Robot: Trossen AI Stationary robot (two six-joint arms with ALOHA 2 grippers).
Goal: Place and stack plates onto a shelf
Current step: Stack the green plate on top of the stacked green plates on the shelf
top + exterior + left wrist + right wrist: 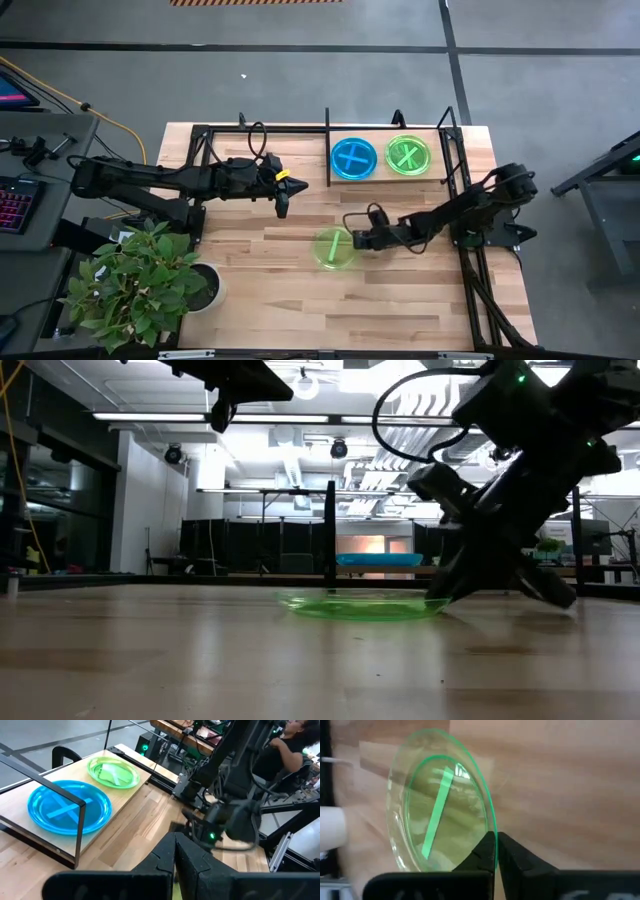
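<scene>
A lime-green plate [331, 248] with one lighter stripe lies on the tabletop near the middle, also in the low view [355, 604] and the right wrist view [440, 815]. My right gripper [352, 240] is shut at its right-hand rim, low over the table. On the shelf [381, 138] at the far edge, a cyan-blue plate [354, 158] and a second green plate [408, 156] lie flat side by side on the wood base board. My left gripper [283, 195] hangs shut above the table, left of the shelf's plates, touching nothing. My right gripper [496, 840] pinches the green plate's thin rim [491, 827] between its two fingers, from the tips well back along their length. The fingers come from the table's right side, slanting down. The plate's underside rests on the table [340, 610].
The shelf's black rods and upright posts [327, 140] frame the plates. A potted plant [140, 285] in a white pot stands at the near left corner. Bare wood [260, 270] lies between the plant and the green plate. A person [295, 742] sits beyond the table's right side.
</scene>
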